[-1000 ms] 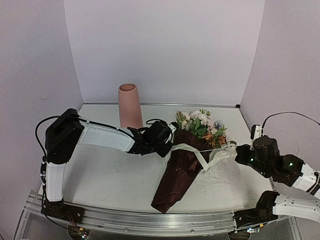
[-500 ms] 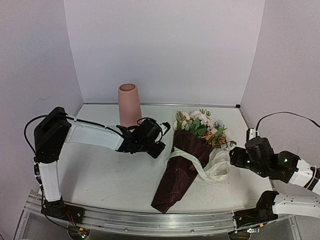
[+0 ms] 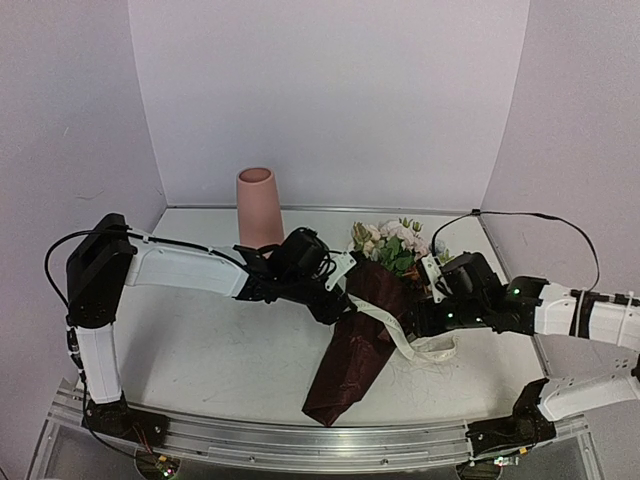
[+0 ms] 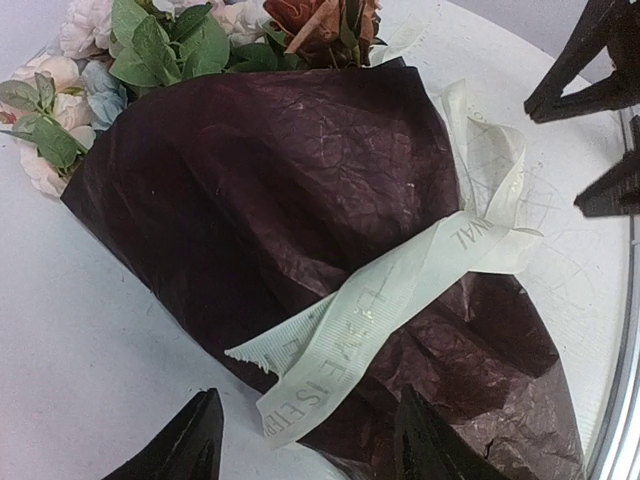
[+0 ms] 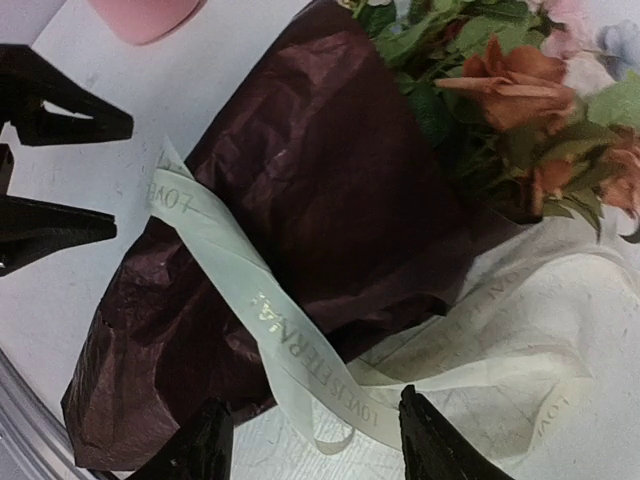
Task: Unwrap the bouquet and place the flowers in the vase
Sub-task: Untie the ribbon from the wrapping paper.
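One bouquet (image 3: pixel 362 335), one vase (image 3: pixel 259 210), two grippers.
The wrapped bouquet lies right of centre, flowers (image 3: pixel 395 245) at its far end; the vase stands upright at the far left. Its one cream ribbon (image 4: pixel 400 290) reads "LOVE IS ETERNAL". The left gripper (image 4: pixel 305 415) and right gripper (image 5: pixel 315 425) hover spread above it, pinching nothing.

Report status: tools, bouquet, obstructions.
Left tool and right tool open, empty, either side of bouquet. Bouquet flat on table, paper on, ribbon loose. Upright vase behind left tool.
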### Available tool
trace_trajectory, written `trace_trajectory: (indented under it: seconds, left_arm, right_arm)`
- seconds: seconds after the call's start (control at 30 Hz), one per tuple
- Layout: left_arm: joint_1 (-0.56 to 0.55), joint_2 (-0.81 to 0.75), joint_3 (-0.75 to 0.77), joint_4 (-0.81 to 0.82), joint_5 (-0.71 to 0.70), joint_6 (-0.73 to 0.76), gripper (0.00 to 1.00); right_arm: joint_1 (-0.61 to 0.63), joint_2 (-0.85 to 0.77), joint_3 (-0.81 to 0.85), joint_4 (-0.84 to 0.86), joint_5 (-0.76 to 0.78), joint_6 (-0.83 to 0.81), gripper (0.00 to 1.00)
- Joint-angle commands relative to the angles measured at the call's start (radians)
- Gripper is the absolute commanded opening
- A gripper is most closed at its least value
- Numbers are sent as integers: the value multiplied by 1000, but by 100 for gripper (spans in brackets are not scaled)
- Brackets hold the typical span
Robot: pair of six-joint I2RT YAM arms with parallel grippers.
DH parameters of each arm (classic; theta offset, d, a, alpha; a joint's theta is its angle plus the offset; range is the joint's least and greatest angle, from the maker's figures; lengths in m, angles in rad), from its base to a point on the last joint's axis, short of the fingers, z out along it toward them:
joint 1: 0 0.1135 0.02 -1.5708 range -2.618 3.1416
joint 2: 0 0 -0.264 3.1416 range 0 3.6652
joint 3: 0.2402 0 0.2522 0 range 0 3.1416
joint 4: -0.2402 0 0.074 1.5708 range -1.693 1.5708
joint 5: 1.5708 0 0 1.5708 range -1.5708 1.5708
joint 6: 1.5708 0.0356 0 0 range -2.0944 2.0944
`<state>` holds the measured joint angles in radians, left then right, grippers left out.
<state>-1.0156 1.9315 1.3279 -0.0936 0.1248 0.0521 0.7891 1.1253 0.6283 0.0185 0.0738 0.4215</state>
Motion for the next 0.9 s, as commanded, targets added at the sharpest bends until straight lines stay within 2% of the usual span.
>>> trace_trajectory:
  seconds: [0.0, 0.23, 0.5, 0.67, 0.8, 0.87]
  left_arm:
    - [2, 47, 68, 25, 20, 31, 61]
    - [2, 84, 96, 23, -12, 34, 58]
    - [1, 79, 95, 19, -175, 18, 47]
    - [2, 83, 96, 22, -225, 7, 39]
    - [1, 94, 103, 22, -251, -5, 33]
    - [2, 95, 103, 23, -257, -8, 31]
  right_arm:
    - [7, 95, 77, 81, -113, -64, 59]
    - [8, 215, 132, 102, -117, -76, 55]
    - [14, 303, 169, 98, -95, -71, 54]
    - [15, 327, 172, 98, -74, -64, 48]
    - [15, 338, 177, 94, -47, -60, 37]
    - [15, 322, 170, 92, -36, -56, 36]
